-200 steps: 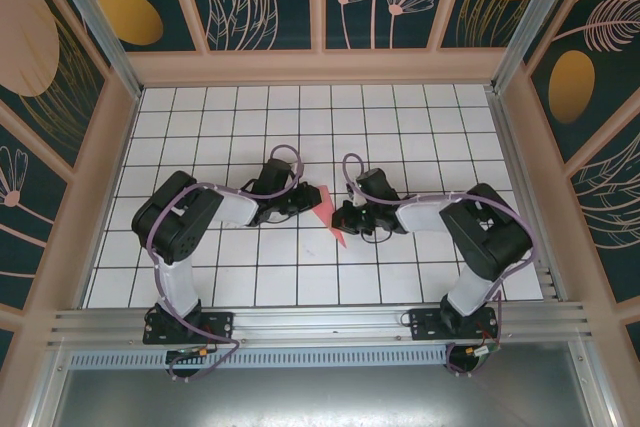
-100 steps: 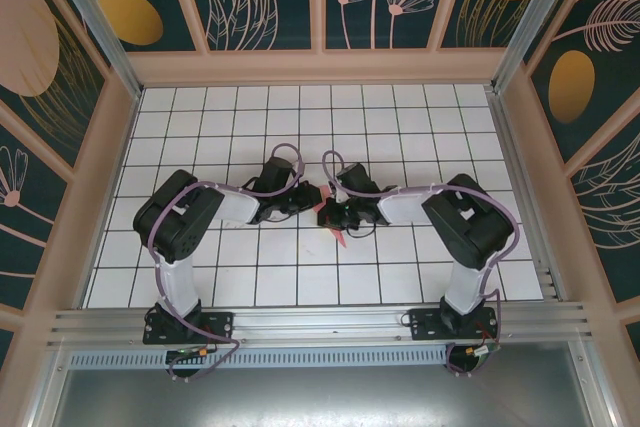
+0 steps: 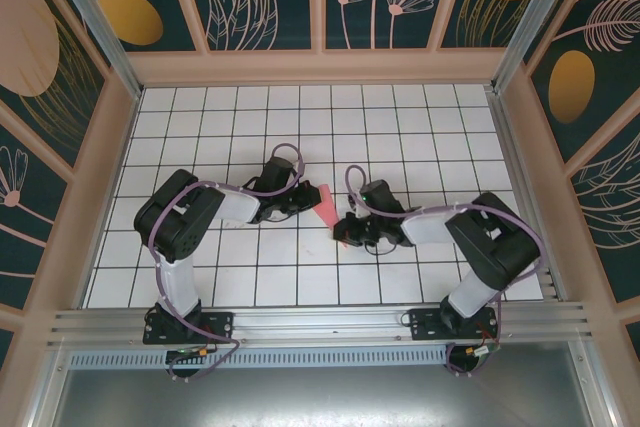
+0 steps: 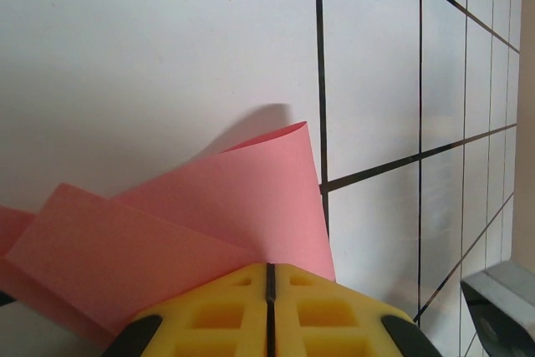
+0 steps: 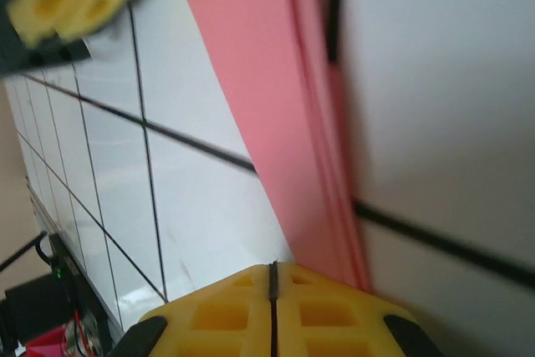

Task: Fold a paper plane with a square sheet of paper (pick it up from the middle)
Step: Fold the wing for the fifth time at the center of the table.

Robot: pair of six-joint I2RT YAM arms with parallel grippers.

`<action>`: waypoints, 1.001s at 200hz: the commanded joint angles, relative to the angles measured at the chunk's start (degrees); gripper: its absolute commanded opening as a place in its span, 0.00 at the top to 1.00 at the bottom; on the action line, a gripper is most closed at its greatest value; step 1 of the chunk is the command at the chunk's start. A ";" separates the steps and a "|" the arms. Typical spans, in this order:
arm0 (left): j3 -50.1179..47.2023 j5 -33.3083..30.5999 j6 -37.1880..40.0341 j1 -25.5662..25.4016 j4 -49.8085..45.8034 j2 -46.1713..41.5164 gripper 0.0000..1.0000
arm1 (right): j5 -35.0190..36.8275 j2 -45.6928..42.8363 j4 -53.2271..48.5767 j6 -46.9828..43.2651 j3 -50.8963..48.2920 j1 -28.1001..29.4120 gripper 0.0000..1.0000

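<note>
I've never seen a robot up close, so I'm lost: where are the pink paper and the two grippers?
Paper (image 3: 328,204): top view, middle of the pink strip.
Left gripper (image 4: 269,272): left wrist view, seam between its yellow fingertips.
Right gripper (image 5: 272,270): right wrist view, seam between its yellow fingertips.

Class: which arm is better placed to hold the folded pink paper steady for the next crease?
Left, probably. The left gripper is shut on the folded pink paper, fanning from its pads. The right gripper is shut beside the paper's narrow edge; its hold is unclear.
</note>
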 commanded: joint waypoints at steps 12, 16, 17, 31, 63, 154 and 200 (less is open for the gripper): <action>-0.44 -6.84 2.66 0.30 -6.28 4.72 0.91 | -0.04 -6.33 -6.90 0.90 -7.16 -1.46 0.89; -0.36 -6.76 2.59 0.23 -6.27 4.64 0.90 | 0.32 -6.96 -7.61 0.76 -7.53 -1.65 0.89; -0.40 -6.71 2.63 0.28 -6.24 4.59 0.90 | 0.37 -7.12 -7.75 0.76 -7.66 -1.70 0.89; -0.09 -5.95 2.88 0.28 -5.89 4.01 0.88 | 0.89 -9.79 -8.73 0.63 -8.72 -2.39 0.88; 0.80 -2.88 3.45 -0.01 -5.57 -1.58 0.77 | 4.29 -16.19 -10.49 0.54 -7.17 -3.94 0.88; 11.83 -27.67 1.21 -7.90 -39.08 -13.32 0.36 | 16.55 -19.47 -8.00 -2.53 -1.82 -5.61 0.67; 23.70 -33.49 0.05 -12.57 -49.34 -2.96 0.24 | 16.15 -18.36 -4.91 -2.47 -1.30 -5.70 0.63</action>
